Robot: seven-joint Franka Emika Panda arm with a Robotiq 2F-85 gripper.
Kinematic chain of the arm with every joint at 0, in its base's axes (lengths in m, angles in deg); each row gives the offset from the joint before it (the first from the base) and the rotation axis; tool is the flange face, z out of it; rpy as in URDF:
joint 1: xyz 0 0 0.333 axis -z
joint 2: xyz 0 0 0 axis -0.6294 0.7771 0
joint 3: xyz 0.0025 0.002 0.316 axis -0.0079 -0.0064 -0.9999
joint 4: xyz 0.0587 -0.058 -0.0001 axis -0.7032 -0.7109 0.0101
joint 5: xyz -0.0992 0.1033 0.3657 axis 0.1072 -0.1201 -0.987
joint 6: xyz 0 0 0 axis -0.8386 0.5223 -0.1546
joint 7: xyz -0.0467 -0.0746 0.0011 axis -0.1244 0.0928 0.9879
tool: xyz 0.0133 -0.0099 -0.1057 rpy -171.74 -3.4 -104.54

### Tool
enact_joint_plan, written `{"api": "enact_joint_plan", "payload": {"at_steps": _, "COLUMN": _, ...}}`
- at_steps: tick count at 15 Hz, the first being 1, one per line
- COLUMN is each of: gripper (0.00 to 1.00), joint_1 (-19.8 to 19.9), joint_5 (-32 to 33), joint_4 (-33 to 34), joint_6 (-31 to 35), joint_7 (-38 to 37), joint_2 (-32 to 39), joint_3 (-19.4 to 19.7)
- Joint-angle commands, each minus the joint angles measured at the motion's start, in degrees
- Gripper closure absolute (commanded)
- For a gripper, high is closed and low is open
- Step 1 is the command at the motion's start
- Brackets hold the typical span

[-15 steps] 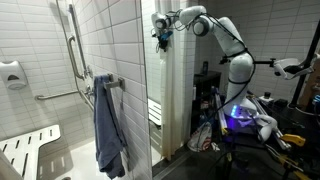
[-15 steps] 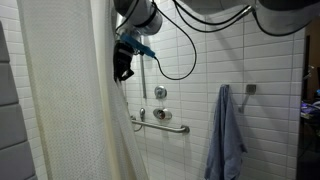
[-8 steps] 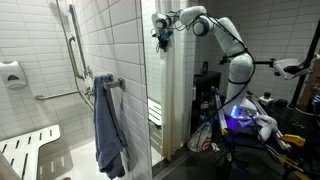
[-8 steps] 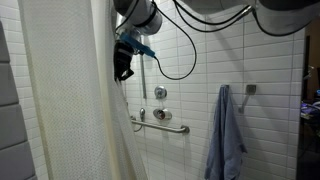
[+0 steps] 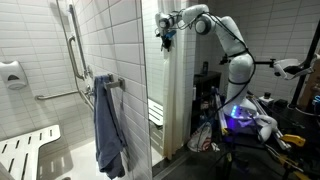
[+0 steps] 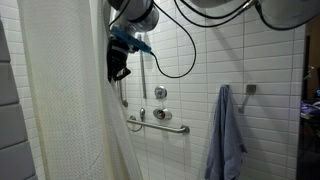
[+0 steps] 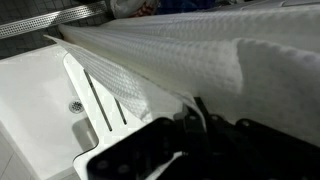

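The black gripper (image 5: 166, 35) is seen high up, at the side edge of the white waffle-textured shower curtain (image 6: 60, 100); its jaws are clenched, and in the wrist view a fold of that cloth (image 7: 200, 50) is pinched between them. The curtain is hung full length beside the white tiled wall (image 5: 110, 40), with the white slatted shower bench (image 7: 100, 115) far below it; a blue-grey towel (image 6: 225, 135) and a metal grab bar (image 6: 160, 123) are left well apart from the grip.

The work in hand is judged to be the drawing of the curtain along its rail; it is best done with the pull kept level and in line with the rail, so that the top edge is not dragged downward. The pinch looks thin, so a slow, even motion is advised; a jerk could let the fold be slipped free. The looping black cable (image 6: 178, 62) should be kept out of the cloth.
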Motion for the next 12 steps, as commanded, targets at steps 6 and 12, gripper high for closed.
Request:
{"api": "enact_joint_plan", "payload": {"at_steps": 6, "gripper": 1.0, "joint_1": -2.0, "joint_5": 0.3, "joint_4": -7.9, "joint_6": 1.6, "joint_7": -3.5, "joint_2": -3.8, "joint_3": -0.3}}
{"api": "enact_joint_plan", "payload": {"at_steps": 12, "gripper": 1.0, "joint_1": -3.1, "joint_5": 1.2, "joint_4": -4.0, "joint_6": 0.6, "joint_7": -1.5, "joint_2": -0.5, "joint_3": -0.7}}
